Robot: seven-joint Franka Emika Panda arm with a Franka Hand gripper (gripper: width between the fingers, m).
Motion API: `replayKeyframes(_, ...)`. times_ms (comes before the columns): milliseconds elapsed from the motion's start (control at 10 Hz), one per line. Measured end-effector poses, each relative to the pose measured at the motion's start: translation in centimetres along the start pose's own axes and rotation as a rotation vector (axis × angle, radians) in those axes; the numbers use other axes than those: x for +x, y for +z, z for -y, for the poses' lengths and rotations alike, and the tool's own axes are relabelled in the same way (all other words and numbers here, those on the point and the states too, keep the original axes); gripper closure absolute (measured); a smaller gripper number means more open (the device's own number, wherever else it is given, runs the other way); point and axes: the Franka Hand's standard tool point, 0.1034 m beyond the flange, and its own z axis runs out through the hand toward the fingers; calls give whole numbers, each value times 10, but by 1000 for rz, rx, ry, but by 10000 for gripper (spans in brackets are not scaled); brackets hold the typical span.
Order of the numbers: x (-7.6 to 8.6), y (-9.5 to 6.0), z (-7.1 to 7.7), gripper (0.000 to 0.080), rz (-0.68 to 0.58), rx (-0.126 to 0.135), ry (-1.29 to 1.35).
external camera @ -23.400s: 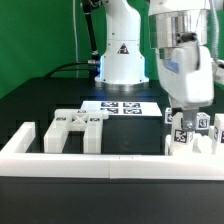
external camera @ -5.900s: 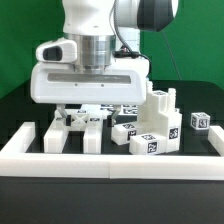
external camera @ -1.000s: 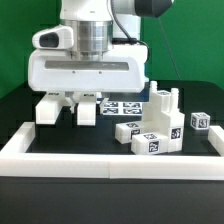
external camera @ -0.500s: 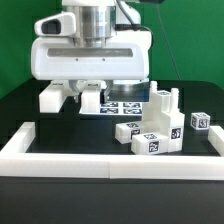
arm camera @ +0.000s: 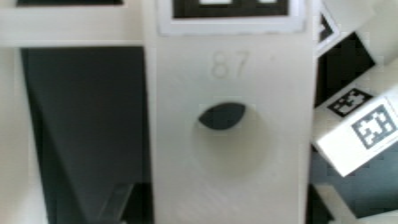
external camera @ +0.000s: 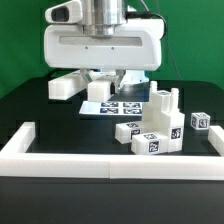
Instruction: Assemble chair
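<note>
Exterior view: my gripper [external camera: 98,78] was closed partway on a white part [external camera: 65,87], holding it clear of the table [external camera: 40,115], above the marker board [external camera: 128,107]. Part of the work looked done. A stack [external camera: 150,125] of other parts lay at the exterior view's right, with a block [external camera: 200,122] near it, the stack's parts seemingly joined (I couldn't be certain). No chair stood yet. Their tags [external camera: 152,146] carried patterns, no words.

Wrist view: the part's bar [arm camera: 221,170] filled the picture, with a dark hole [arm camera: 221,116] and faint raised digits [arm camera: 226,68] beside it, perhaps 67 (too soft to be sure).
</note>
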Motion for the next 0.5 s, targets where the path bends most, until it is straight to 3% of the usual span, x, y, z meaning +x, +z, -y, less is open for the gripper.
replayKeyframes(300, -6, -4, 1, 510, 15, 19, 208)
replayKeyframes(500, -13, -11, 3, 509, 30, 28, 208)
